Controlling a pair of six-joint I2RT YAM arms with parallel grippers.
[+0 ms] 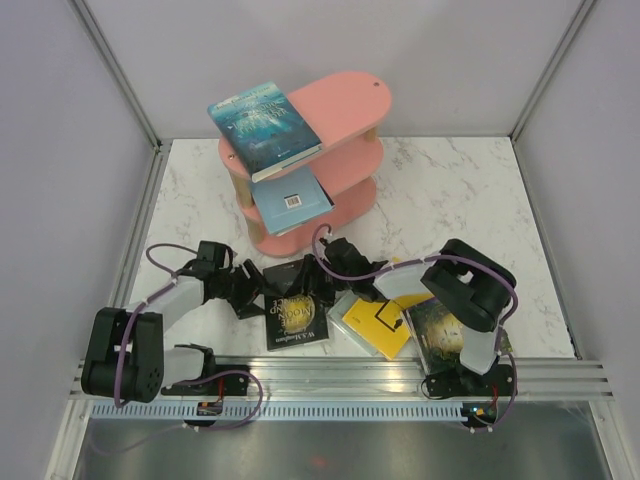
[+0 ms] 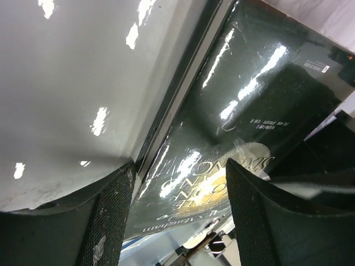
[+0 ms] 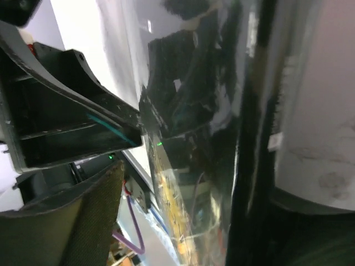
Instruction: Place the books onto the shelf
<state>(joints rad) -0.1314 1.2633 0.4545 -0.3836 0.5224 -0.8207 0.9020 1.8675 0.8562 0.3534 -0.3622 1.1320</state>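
Observation:
The pink shelf (image 1: 345, 105) stands at the back. A teal-blue book (image 1: 265, 128) lies on its top board and a pale blue book (image 1: 293, 198) on a lower board. A black book (image 1: 298, 308) lies flat on the table. My left gripper (image 1: 258, 285) is at its far left corner and my right gripper (image 1: 328, 265) at its right edge. In the left wrist view the left gripper (image 2: 180, 183) is open, with the glossy black book (image 2: 244, 105) between its fingers (image 2: 105, 221). The right gripper (image 3: 199, 188) is open around that book's edge (image 3: 205, 111).
A yellow book (image 1: 378, 322) lies right of the black one, on top of a pale book (image 1: 345, 303). A green-gold book (image 1: 447, 335) lies under the right arm. The metal rail (image 1: 340, 375) runs along the near edge. Grey walls close in both sides.

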